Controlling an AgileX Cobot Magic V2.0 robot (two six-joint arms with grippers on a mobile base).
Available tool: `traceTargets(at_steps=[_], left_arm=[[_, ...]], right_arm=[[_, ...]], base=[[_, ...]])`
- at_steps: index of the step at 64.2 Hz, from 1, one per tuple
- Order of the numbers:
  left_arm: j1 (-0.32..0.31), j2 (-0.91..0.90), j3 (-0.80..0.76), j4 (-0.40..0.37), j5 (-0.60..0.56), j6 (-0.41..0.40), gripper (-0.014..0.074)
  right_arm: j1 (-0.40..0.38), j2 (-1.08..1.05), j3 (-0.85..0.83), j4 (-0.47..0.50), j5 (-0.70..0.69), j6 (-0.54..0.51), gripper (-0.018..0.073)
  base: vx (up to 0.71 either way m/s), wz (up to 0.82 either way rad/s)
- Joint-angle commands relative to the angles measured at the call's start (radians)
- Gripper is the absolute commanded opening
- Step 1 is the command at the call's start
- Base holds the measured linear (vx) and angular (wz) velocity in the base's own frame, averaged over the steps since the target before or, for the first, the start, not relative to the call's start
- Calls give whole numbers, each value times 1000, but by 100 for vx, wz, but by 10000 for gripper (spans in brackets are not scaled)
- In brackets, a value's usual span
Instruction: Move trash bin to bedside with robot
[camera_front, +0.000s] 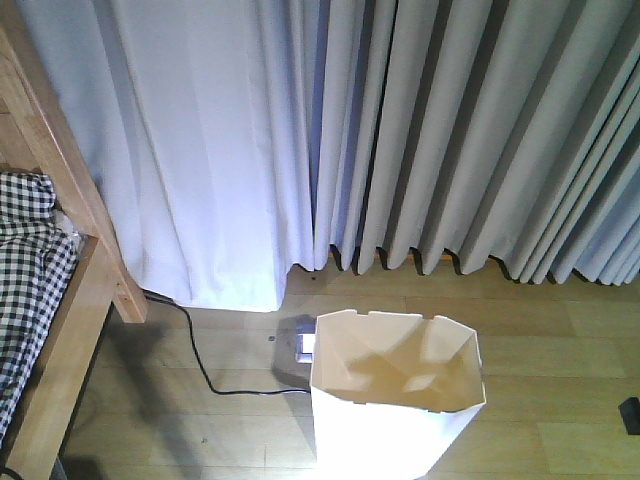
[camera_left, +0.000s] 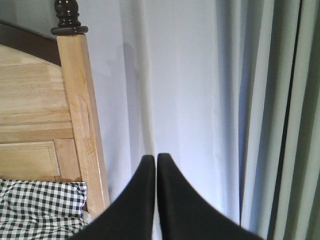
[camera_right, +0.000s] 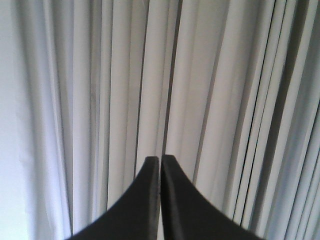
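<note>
Risk of tipping: the trash bin (camera_front: 395, 395) is tall and thin-walled, so it could be knocked over if it is pushed high on its wall by the mobile base.
Risk from cable: a black cable (camera_front: 200, 365) lies on the wooden floor (camera_front: 560, 320) between the bin and the bed (camera_front: 70, 330); the bin could be caught on it when it is moved to the left.
Risk from floor object: a small grey object (camera_front: 298, 345) is just behind the left rear corner of the bin, apparently touching it; what it is cannot be told.
Trash bin place: it stands upright on the floor, at the bottom centre of the front view, near the curtain (camera_front: 420, 130), well apart from the bed frame. No worktop is seen.
Progress: the task is judged not yet finished, because the bin is not beside the bed.
Left end effector (camera_left: 156, 165): it is held raised and level, pointed at the curtain beside the bedpost (camera_left: 82, 115); the jaws are pressed together, nothing is pinched.
Right end effector (camera_right: 160, 165): it is also raised, pointed at the curtain folds; the jaws are pressed together and empty.
</note>
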Motion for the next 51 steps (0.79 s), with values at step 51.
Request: traceTargets(at_steps=[51], left_arm=[[-6,-7,12,-9,-74,-14,-6]], right_arm=[[-5,-11,1,-13,-61,0,-8]], base=[[0,0]])
